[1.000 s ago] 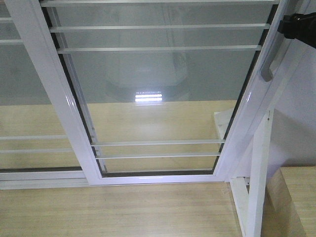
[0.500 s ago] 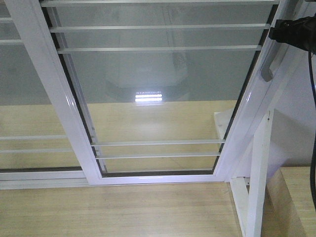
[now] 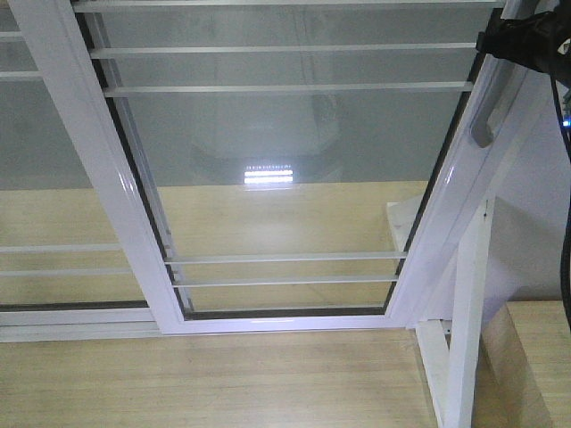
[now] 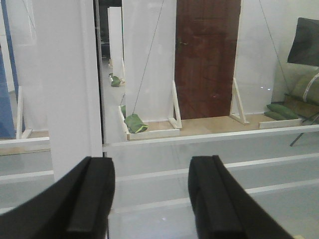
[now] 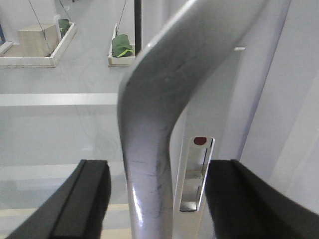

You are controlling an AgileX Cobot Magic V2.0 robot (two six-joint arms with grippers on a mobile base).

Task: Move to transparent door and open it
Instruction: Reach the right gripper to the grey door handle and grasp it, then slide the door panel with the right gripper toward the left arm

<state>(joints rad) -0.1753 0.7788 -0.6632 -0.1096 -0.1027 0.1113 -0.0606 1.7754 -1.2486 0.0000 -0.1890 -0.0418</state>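
The left claw point(image 4: 152, 194) is held open facing the glass, and nothing is gripped between its fingers. In the front view, a second glass panel point(image 3: 45, 152) is seen at left, with the transparent door point(image 3: 285, 160) at centre. The grey handle point(image 3: 489, 111) is mounted on the door's right rail. The right claw point(image 5: 157, 199) is spread open, and the handle is straddled without visible contact.
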